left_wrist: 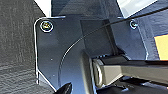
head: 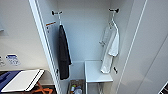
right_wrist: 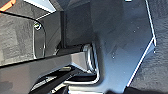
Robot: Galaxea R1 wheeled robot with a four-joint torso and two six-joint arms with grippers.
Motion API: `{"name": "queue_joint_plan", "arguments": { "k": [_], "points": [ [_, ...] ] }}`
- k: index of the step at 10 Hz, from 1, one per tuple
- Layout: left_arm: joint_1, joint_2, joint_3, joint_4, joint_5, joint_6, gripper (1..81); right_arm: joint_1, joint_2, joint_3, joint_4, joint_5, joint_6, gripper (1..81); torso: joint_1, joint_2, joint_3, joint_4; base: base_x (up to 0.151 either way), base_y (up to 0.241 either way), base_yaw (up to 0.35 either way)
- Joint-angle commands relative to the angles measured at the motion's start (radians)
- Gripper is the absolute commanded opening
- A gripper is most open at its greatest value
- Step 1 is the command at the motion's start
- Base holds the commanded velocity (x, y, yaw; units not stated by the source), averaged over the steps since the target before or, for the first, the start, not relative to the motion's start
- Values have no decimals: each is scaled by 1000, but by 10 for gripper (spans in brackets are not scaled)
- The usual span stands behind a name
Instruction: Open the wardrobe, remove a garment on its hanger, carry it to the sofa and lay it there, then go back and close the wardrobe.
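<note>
There, thin white garment (head: 110, 47) on hanger (head: 113, 22).

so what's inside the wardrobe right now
Inside the open wardrobe: a long black garment hanging at left, the white shirt on its hanger at right, a white shelf below, and a basket of small items at the bottom. What lies under the shelf is only partly in view.

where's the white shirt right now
In the head view the white shirt hangs on its hanger from the black hook at the open wardrobe's right side, above a white shelf, opposite the black garment.
</note>
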Motion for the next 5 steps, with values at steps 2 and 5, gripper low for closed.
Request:
{"name": "queue_joint_plan", "arguments": {
  "k": [2,5],
  "points": [
    [-50,-6,10,7,39,1,811,40,-4,11,-10,-56,-3,811,0,0,0,0,-67,0,0],
    [-90,-6,13,-9,27,-12,811,37,-2,14,-7,-55,-3,811,-1,-2,1,0,0,0,0]
  ]
}}
